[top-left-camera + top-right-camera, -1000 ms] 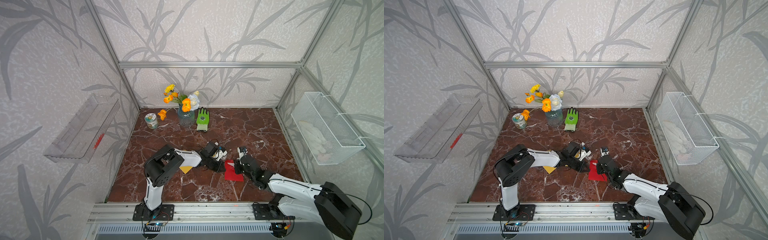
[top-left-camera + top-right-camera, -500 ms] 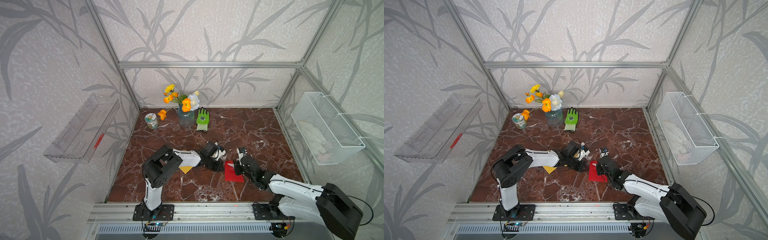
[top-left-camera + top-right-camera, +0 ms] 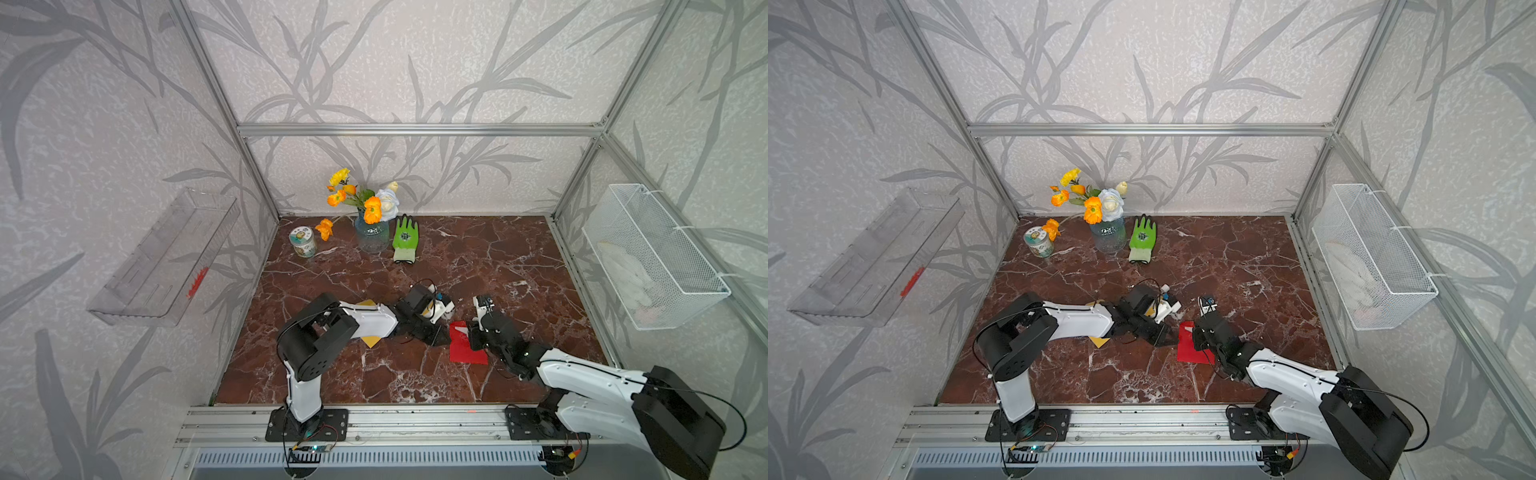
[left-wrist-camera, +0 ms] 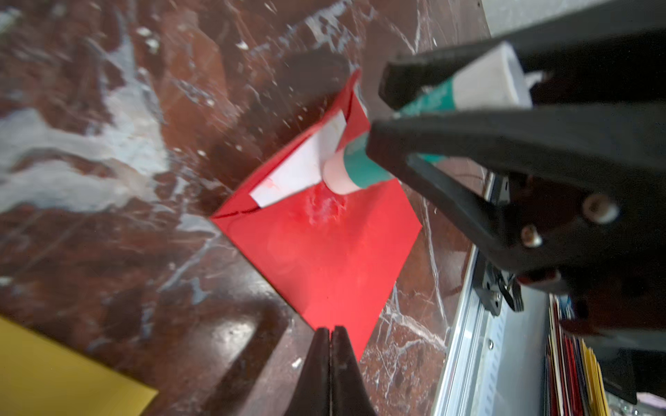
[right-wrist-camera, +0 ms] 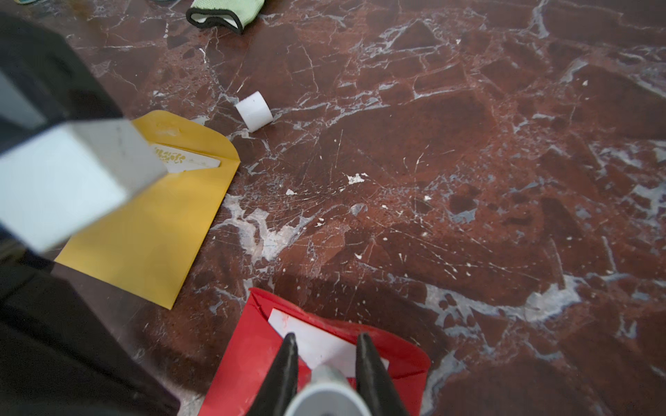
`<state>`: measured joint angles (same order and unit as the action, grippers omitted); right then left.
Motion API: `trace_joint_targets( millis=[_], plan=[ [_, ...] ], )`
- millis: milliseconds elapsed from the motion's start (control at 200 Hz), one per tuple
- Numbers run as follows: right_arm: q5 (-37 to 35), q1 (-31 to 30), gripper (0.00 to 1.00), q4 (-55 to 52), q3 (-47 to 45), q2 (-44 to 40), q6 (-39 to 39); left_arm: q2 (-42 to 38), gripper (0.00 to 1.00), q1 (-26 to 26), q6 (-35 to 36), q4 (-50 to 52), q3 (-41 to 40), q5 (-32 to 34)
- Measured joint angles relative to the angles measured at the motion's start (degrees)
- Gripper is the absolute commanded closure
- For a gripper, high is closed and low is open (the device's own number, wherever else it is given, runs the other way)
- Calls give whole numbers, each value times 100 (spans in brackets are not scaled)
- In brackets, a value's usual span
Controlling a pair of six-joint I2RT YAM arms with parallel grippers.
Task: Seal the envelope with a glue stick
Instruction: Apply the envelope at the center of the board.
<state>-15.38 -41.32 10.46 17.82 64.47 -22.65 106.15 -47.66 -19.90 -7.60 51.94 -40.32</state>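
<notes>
With the glue stick (image 4: 360,169) clamped in the right fingers (image 4: 414,137) and pressed onto the red envelope (image 4: 324,252) just ahead of the empty, pressed-together left fingers (image 4: 322,360), gluing is judged under way, and folding the flap down is called for next.

We record the vase (image 3: 372,237) at the back of the floor (image 3: 498,257), the jar (image 3: 303,243) left of it and the glove (image 3: 405,239) right of it. Nearer the front lie the central envelope (image 3: 465,351) and, to its left, the second envelope (image 3: 371,341), partly under the left arm (image 3: 365,322). The glue stick (image 4: 360,169) touches the central envelope. The cap (image 5: 254,115) lies behind the second envelope.
</notes>
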Motion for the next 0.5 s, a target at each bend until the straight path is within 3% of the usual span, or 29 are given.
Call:
trace_joint_targets(
  millis=[275, 500],
  plan=[
    [17, 0, 100, 11, 2, 11, -4, 136, 100, -85, 334, -297, -50, -328],
    [39, 2, 100, 13, 2, 9, -7, 424, 100, -195, 507, -48, 214, -195]
  ],
)
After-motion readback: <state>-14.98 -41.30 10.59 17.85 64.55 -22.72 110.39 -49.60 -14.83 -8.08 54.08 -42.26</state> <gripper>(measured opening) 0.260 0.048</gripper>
